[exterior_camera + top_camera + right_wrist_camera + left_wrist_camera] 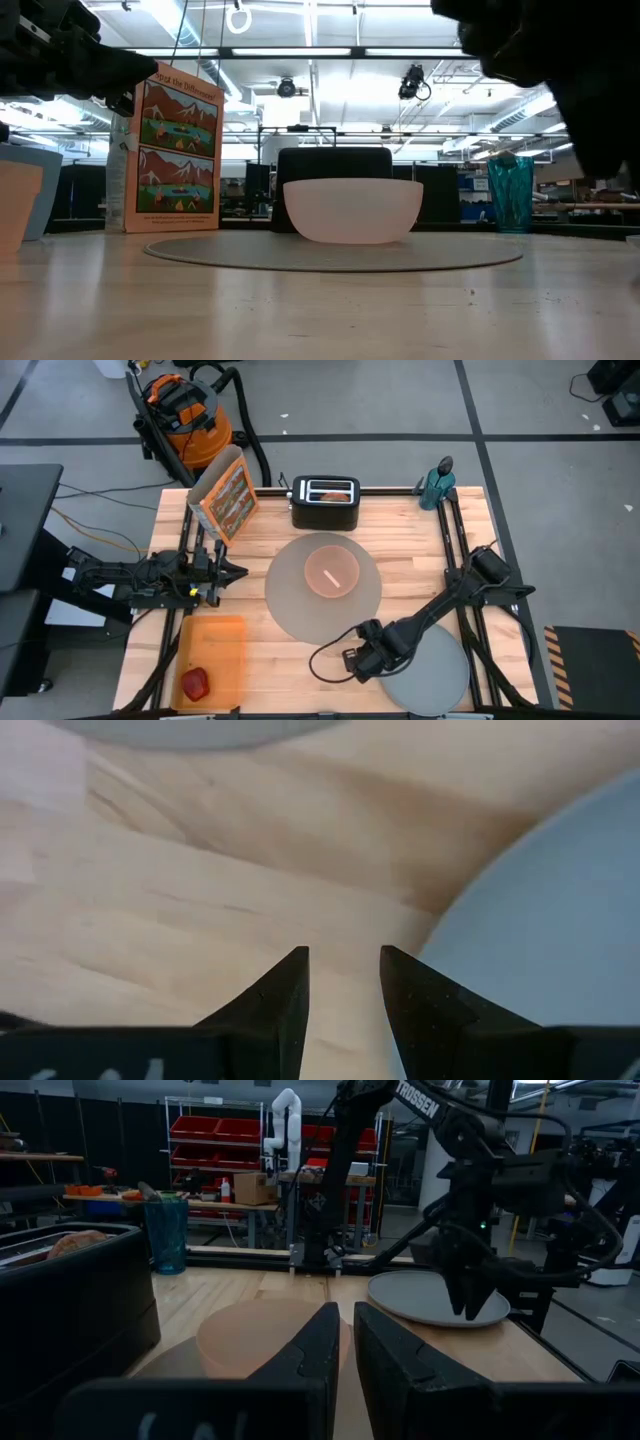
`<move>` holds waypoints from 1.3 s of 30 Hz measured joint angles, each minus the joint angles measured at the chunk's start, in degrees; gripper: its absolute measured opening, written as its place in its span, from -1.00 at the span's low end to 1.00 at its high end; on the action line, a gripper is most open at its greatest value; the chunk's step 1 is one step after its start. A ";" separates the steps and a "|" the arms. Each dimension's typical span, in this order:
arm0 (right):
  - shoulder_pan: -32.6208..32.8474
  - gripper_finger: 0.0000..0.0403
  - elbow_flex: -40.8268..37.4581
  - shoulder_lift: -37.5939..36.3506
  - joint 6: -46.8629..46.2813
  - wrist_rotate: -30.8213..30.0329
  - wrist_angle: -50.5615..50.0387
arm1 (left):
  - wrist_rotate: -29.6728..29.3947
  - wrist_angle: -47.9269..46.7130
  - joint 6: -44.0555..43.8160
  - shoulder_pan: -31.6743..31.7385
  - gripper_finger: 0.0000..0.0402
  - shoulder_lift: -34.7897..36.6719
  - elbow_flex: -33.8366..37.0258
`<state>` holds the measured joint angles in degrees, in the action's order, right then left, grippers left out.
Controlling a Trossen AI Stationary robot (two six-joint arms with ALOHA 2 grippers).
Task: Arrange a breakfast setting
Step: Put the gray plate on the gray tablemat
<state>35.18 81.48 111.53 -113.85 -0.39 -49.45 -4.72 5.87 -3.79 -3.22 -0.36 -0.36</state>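
A pink bowl [332, 572] [352, 210] stands on the round grey-brown mat [323, 585] at the table's middle. A grey plate [425, 665] [560, 910] lies flat near the front right. My right gripper [365, 660] [343, 965] points down beside the plate's left rim, open, with only bare wood between its fingers. A red apple [194, 683] sits in an orange tray [212, 650] at the front left. My left gripper [228, 572] [346, 1325] waits level at the table's left side, shut and holding nothing.
A black toaster [325, 503] stands at the far edge behind the mat. A picture-printed box [228, 495] stands upright at the far left, a teal cup [437, 485] at the far right. Bare wood shows between mat, tray and plate.
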 joint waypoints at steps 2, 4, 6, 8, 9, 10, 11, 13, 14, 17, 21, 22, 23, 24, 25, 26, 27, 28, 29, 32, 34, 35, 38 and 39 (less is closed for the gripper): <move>1.18 -0.35 0.26 0.00 -2.60 0.05 -1.01 | 0.00 -0.04 0.02 0.00 -0.79 0.00 -0.02; 2.29 -0.35 0.38 0.72 -5.46 0.38 -1.14 | -0.01 -0.06 0.00 0.00 -0.79 0.00 -0.01; 3.52 -0.35 0.31 1.84 -7.66 0.40 -1.96 | -0.02 -0.13 0.01 0.00 -0.79 0.00 0.00; 4.64 -0.35 1.38 3.35 -9.03 0.16 -2.35 | -0.02 -0.02 0.00 0.00 -0.79 0.00 0.00; 5.19 -0.35 2.31 4.45 -9.08 0.04 -3.05 | 0.01 0.26 0.02 0.00 -0.79 0.00 -0.02; 5.67 -0.35 3.33 5.54 -9.11 0.06 -3.95 | -0.03 0.10 0.00 0.00 -0.79 0.00 -0.02; 6.03 -0.35 4.50 6.90 -9.04 0.07 -5.07 | -0.02 -0.29 0.00 0.00 -0.79 0.04 0.00; 6.36 -0.35 6.84 9.60 -8.13 0.55 -6.92 | -0.01 0.17 0.00 0.00 -0.79 -0.05 -0.02; 6.49 -0.35 8.32 11.00 -7.59 0.66 -8.74 | -0.01 -0.02 0.00 0.00 -0.79 -0.06 -0.02; 6.43 -0.35 13.01 14.07 -5.46 1.37 -14.29 | 0.01 -0.15 0.00 0.00 -0.79 -0.11 -0.02; 5.46 -0.35 18.12 17.46 -1.76 3.04 -20.38 | -0.02 -0.15 0.00 0.00 -0.79 -0.11 -0.02; 5.11 -0.36 18.86 18.00 -1.26 4.02 -20.80 | 0.01 -0.14 0.01 0.00 -0.79 -0.11 -0.02; 4.72 -0.37 19.32 18.52 -0.91 4.79 -20.73 | -0.01 -0.15 0.02 0.00 -0.79 -0.11 -0.01; 4.37 -0.38 19.65 19.03 -0.47 5.64 -20.31 | 0.00 -0.15 0.00 0.00 -0.79 -0.11 -0.02; 4.05 -0.39 19.91 19.59 -0.18 6.47 -19.73 | 0.01 -0.14 0.00 0.00 -0.79 -0.11 -0.01; 3.79 -0.41 19.97 19.77 -0.07 7.41 -19.40 | 0.01 -0.13 0.02 0.00 -0.79 -0.11 -0.02; 3.55 -0.44 20.01 20.00 -0.02 8.10 -18.89 | 0.00 -0.15 0.02 0.00 -0.79 -0.11 -0.01; 3.35 -0.47 20.12 20.15 -0.22 8.77 -18.76 | -0.02 -0.13 0.00 0.00 -0.79 -0.11 0.00; 3.15 -0.50 20.10 20.16 -0.74 9.22 -18.78 | 0.01 -0.13 0.00 0.00 -0.79 -0.11 -0.01; 2.72 -0.63 20.05 19.99 -2.76 9.40 -18.82 | 0.01 -0.15 0.00 0.00 -0.79 -0.11 -0.02; 2.44 -0.73 20.08 19.74 -3.25 9.56 -19.10 | 0.01 -0.13 0.02 0.00 -0.79 -0.11 -0.02; 2.29 -0.78 20.23 19.69 -3.31 9.66 -19.45 | 0.01 -0.13 0.02 0.00 -0.79 -0.11 -0.02; 1.82 -0.92 21.40 19.69 -3.13 9.83 -21.46 | -0.02 -0.13 0.02 0.00 -0.79 -0.11 -0.01; 1.70 -0.93 22.21 19.72 -2.97 9.66 -22.46 | 0.01 -0.13 0.01 0.00 -0.79 -0.11 -0.01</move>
<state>36.88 103.70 131.25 -116.83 9.27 -71.90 -4.71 5.74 -3.78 -3.22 -0.47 -0.37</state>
